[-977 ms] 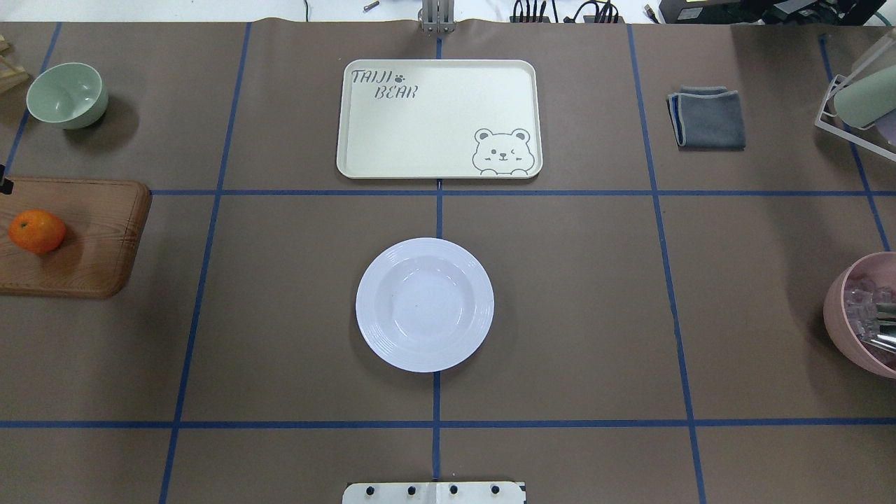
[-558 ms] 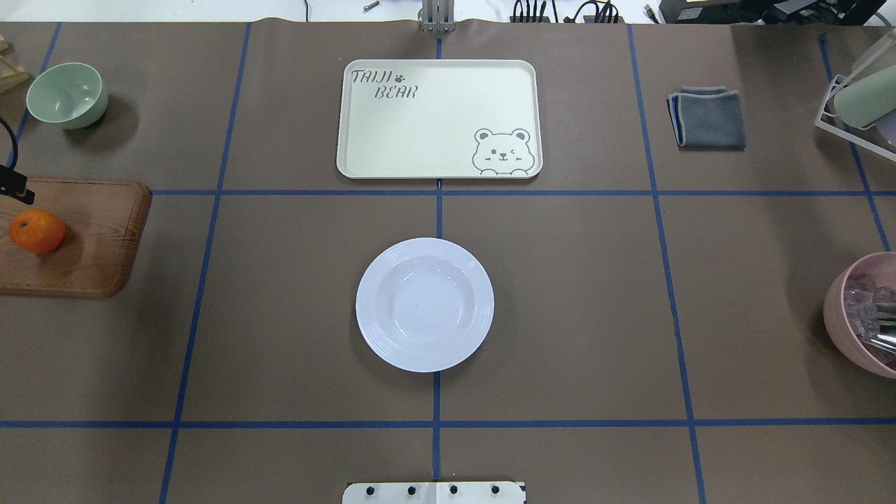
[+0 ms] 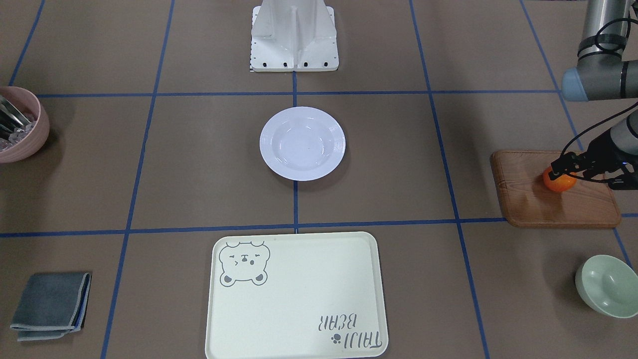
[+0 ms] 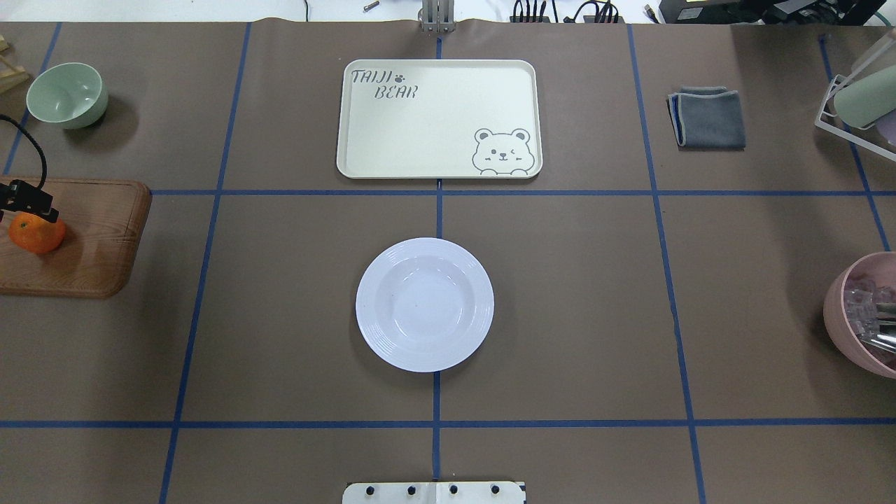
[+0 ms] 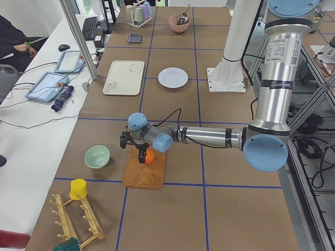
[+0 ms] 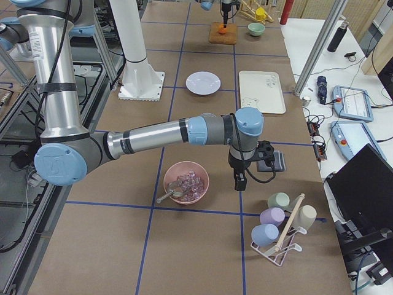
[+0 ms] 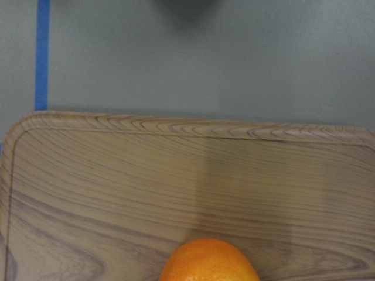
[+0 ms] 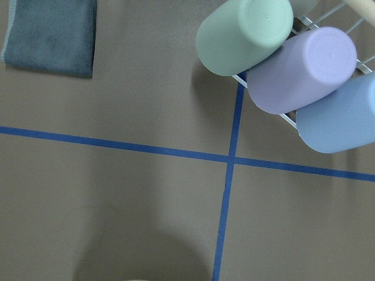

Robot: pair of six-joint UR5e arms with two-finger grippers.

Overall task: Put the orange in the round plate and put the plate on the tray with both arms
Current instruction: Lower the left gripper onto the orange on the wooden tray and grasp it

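The orange lies on a brown wooden board at the table's left edge. The end of my left arm hangs just above it, and a black part with a looped cable overlaps the fruit's top. My left gripper points down beside the orange; I cannot tell whether it is open or shut. The left wrist view shows the orange at its bottom edge. The white round plate sits empty mid-table. The cream tray lies empty beyond it. My right gripper hovers far right; its state is unclear.
A pale green bowl stands behind the board. A grey cloth lies at the back right, a cup rack beside it. A pink bowl holding utensils sits at the right edge. The robot's base is on the near side of the plate.
The black end of my left arm has come in from the left edge and now overlaps the orange. Plate, tray and orange have not moved.
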